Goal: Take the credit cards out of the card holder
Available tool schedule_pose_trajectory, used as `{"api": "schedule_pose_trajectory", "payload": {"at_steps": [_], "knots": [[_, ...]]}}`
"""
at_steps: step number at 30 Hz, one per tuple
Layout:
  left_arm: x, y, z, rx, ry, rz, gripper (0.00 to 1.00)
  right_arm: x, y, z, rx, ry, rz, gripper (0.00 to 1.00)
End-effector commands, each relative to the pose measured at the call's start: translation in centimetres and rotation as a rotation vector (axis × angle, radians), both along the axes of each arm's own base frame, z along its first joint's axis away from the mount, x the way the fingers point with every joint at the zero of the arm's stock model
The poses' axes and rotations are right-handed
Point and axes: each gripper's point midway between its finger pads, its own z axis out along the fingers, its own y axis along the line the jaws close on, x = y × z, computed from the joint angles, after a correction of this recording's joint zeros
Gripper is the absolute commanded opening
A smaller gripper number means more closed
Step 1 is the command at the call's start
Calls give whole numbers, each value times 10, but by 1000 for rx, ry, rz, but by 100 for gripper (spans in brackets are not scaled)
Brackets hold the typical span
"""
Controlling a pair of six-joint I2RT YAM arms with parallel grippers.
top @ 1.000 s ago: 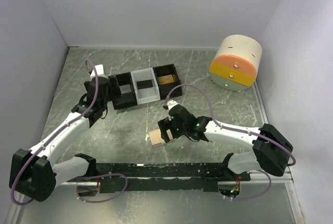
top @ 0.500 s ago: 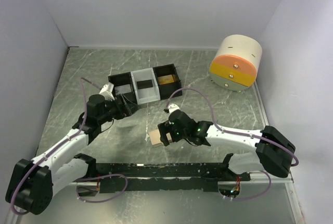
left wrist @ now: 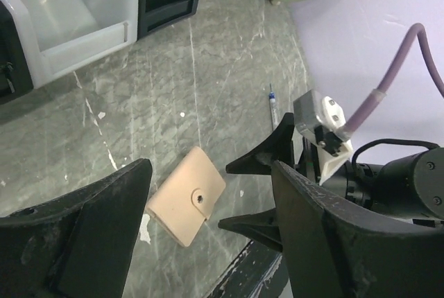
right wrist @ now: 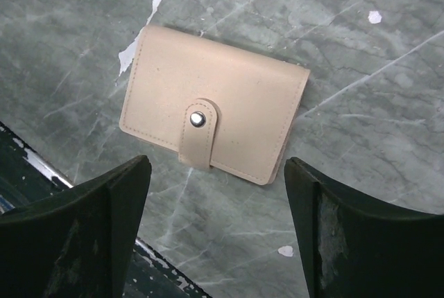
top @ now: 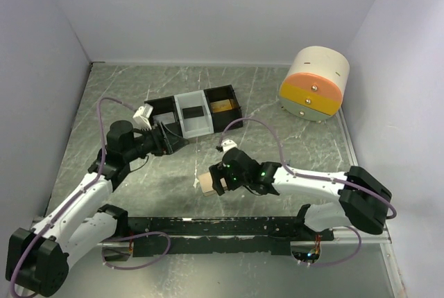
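Grippers: the left gripper (top: 172,144) is spread wide and empty, hanging over bare table just near of the tray (top: 182,114). The right gripper (right wrist: 216,165) is also spread wide and holds nothing. Its fingers (right wrist: 90,235) straddle the card holder (right wrist: 215,111) from above, and no contact shows.
Card holder: a tan, stitched wallet lying flat on the grey-green marble table (top: 277,104), near the middle. It is shut, with its strap fastened over the front by a metal snap stud (right wrist: 198,119), so the inside is hidden. A white fleck (right wrist: 128,52) lies at its left edge.
Left and far: the black-and-white three-compartment tray sits far-left of centre, well apart from the card holder, with bare table between them.
Near: a black rail (top: 208,232) runs along the near edge, close to the card holder.
Right: a round drawer unit (top: 313,83) with orange, yellow and green fronts stands far right by the wall, well apart, with bare table between it and the right gripper.
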Motion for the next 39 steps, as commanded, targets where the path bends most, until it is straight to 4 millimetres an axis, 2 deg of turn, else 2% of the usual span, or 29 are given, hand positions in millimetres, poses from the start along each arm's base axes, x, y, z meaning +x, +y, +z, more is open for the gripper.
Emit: {"api": "schedule_pose_trajectory", "payload": {"at_steps": [1, 4, 8, 10, 11, 13, 14, 18, 22, 26, 28, 31, 35, 39], "knots": [[-16, 7, -14, 102, 53, -30, 82, 5, 9, -5, -44, -18, -27, 76], [-17, 16, -33, 172, 89, 2, 80, 9, 9, -9, -99, -40, -49, 67], [-17, 30, -55, 271, 148, 69, 54, 9, 15, -4, -135, -85, -50, 65], [-17, 32, -59, 291, 159, 76, 41, 9, 19, 0, -147, -110, -46, 64], [-17, 32, -61, 298, 168, 78, 44, 8, 20, 0, -153, -115, -43, 63], [-17, 32, -66, 320, 184, 74, 58, 9, 24, 1, -164, -124, -45, 63], [-17, 31, -70, 335, 189, 68, 62, 9, 24, 1, -174, -131, -52, 63], [-19, 26, -82, 376, 217, 47, 63, 7, 27, -9, -182, -111, -44, 56], [-22, 17, -82, 378, 209, 21, 64, 6, 19, -21, -217, -92, -74, 49], [-24, 11, -84, 376, 201, -6, 65, 0, 21, -31, -219, -66, -53, 38], [-27, 4, -83, 374, 191, -39, 65, 1, 15, -36, -245, -64, -69, 31], [-32, -6, -89, 390, 188, -82, 68, 8, 8, -31, -242, -101, -92, 16], [-35, -25, -99, 405, 187, -121, 70, 11, 13, -26, -125, -63, -38, 0], [-35, -50, -105, 429, 170, -161, 73, 9, 19, -21, 13, 3, 38, 0]]}}
